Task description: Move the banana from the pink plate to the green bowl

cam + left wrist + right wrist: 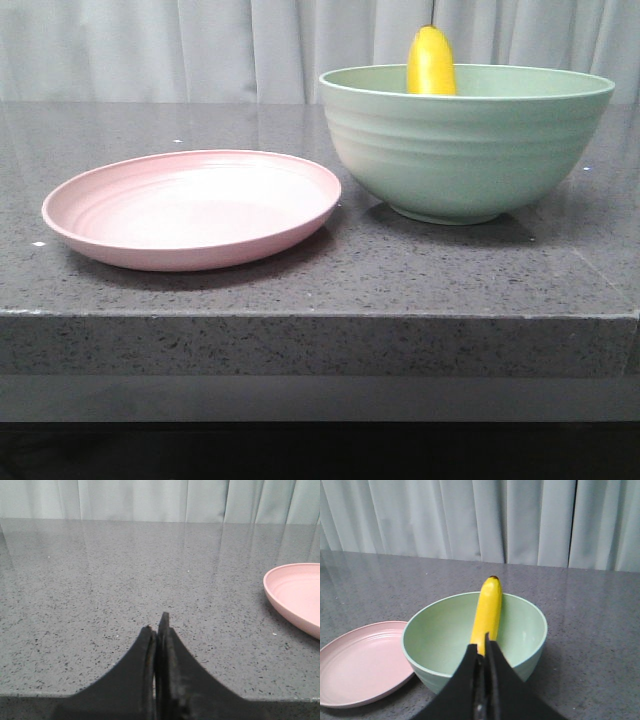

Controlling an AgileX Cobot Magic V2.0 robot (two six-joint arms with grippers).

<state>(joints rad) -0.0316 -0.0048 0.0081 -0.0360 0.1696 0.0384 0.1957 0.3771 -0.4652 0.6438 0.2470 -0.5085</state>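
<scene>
banana [488, 611] propped in green bowl [525, 625], beyond closed right hand [481, 647]

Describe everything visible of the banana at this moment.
The banana is bright yellow, smooth and glossy, plastic-looking, with a small dark tip at its upper end. It stands steeply inside the green bowl, leaning against the far inner wall, its top poking above the rim. Its lower end is hidden, in the front view by the bowl wall, in the right wrist view by the right gripper. No gripper holds it, and the pink plate is bare.
</scene>
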